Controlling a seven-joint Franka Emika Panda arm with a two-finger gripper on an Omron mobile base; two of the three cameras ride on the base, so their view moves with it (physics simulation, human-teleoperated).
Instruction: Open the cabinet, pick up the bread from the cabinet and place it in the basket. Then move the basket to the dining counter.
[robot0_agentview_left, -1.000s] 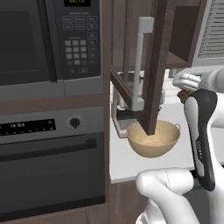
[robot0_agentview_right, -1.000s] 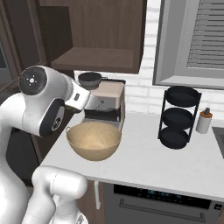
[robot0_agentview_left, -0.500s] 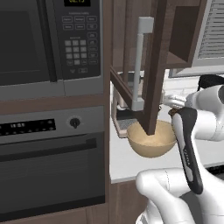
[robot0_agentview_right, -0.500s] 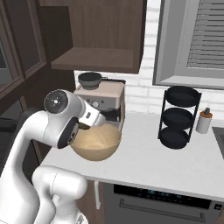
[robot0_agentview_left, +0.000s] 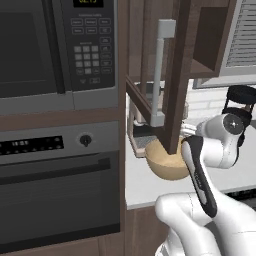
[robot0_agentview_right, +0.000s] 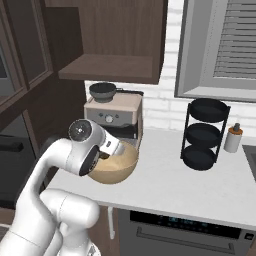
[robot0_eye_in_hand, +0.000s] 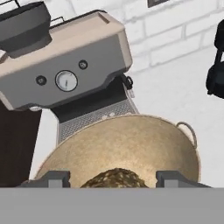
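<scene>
The cabinet (robot0_agentview_left: 175, 75) door is open. My pincer (robot0_eye_in_hand: 113, 177) holds the bread (robot0_eye_in_hand: 114, 178) between its two tips, just over the basket (robot0_eye_in_hand: 131, 144) on the counter (robot0_agentview_right: 200, 185). I must drop it, then carry the basket to the dining counter.

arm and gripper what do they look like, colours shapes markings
The arm is glossy white, built of rounded, bulbous segments. A dark grey strip runs along one link in the left base view, and round dark grey joint caps with a small pale centre sit at the wrist. No cables or lettering can be seen. The gripper shows as two small, blocky dark grey fingertips in the hand view.
</scene>
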